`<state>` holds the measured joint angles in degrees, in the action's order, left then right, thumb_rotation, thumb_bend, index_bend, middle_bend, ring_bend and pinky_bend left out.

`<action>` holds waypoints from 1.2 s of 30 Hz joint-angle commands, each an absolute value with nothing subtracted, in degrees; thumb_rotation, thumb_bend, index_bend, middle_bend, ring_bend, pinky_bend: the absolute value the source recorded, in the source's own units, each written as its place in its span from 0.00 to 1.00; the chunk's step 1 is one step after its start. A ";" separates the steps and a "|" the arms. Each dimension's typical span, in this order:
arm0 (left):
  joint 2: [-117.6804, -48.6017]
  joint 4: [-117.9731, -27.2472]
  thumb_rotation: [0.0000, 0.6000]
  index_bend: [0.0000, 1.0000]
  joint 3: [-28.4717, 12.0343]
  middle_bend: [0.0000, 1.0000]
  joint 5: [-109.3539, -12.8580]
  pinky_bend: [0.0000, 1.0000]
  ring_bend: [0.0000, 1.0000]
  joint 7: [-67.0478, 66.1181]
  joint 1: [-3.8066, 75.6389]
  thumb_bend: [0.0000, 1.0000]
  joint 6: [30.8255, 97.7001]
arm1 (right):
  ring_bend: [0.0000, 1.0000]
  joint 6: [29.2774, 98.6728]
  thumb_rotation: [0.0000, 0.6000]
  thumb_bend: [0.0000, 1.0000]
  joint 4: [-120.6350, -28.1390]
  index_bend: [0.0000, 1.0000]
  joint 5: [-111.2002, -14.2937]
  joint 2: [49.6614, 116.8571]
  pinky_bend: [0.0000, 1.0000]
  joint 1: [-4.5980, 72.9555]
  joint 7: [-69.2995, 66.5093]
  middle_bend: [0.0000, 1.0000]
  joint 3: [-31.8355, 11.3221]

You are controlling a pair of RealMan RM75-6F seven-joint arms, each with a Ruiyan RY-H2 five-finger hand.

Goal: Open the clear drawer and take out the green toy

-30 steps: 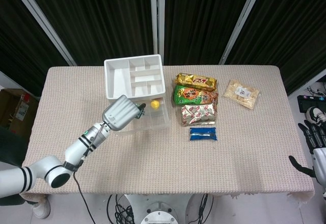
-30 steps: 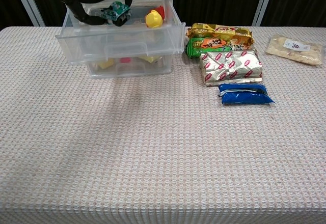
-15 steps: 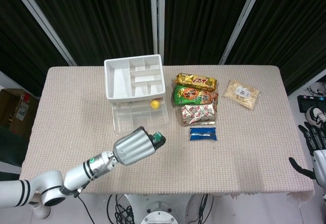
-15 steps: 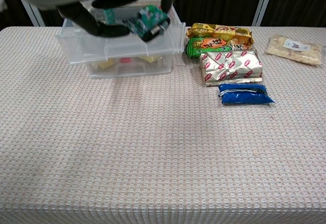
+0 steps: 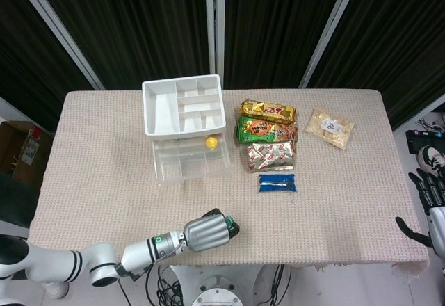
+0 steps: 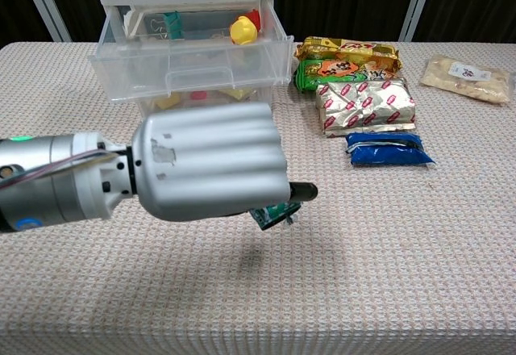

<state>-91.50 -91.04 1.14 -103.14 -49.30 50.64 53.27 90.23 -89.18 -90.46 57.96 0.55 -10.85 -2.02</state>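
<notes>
**Operator:** Since the clear drawer (image 6: 189, 63) stands pulled out from its unit with the front wall toward me, entry one reads: drawer open, yellow toy (image 6: 243, 29) and some clips inside, a teal-green item in it at the back left.

**Logger:** Entry two, the green toy?

**Operator:** Green toy (image 6: 274, 213), wrapped in my left hand (image 6: 208, 161), fingers curled round it, one corner poking out below the knuckles. In the head view the same left hand (image 5: 207, 231) sits low near the front edge of the desk (image 5: 334, 208), well apart from the drawer. I judge it is held there because that strip is bare cloth, good for setting down.

**Logger:** Right hand?

**Operator:** Right hand (image 5: 425, 193), off the desk's right edge, fingers spread, holding nothing.

**Logger:** Obstacles and room?

**Operator:** Snack packets (image 5: 268, 131) in a column just right of the drawer, blue packet (image 5: 277, 182) nearest me, pale bag (image 5: 329, 128) further right. White divided tray (image 5: 182, 104) atop the unit. Wide open cloth between drawer and front edge; the caution, in my view, is that front edge itself, since the hand is close to it and a release too far forward could tip the toy off.
</notes>
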 commanded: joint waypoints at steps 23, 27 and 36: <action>-61.45 -105.37 1.00 0.21 -2.07 0.38 -89.75 0.44 0.36 -19.47 24.99 0.06 92.45 | 0.00 88.92 1.00 0.18 -89.18 0.00 -93.05 57.85 0.00 2.30 -10.98 0.00 -1.68; -59.59 -99.68 1.00 0.21 -0.14 0.30 -82.00 0.30 0.30 -13.56 18.87 0.06 92.48 | 0.00 88.74 1.00 0.18 -89.20 0.00 -93.80 57.91 0.00 2.87 -10.82 0.00 -1.65; -65.29 -90.15 1.00 0.21 5.02 0.28 -81.72 0.26 0.29 -7.02 8.78 0.06 94.95 | 0.00 87.04 1.00 0.18 -89.78 0.00 -94.55 58.66 0.00 4.28 -10.24 0.00 -1.34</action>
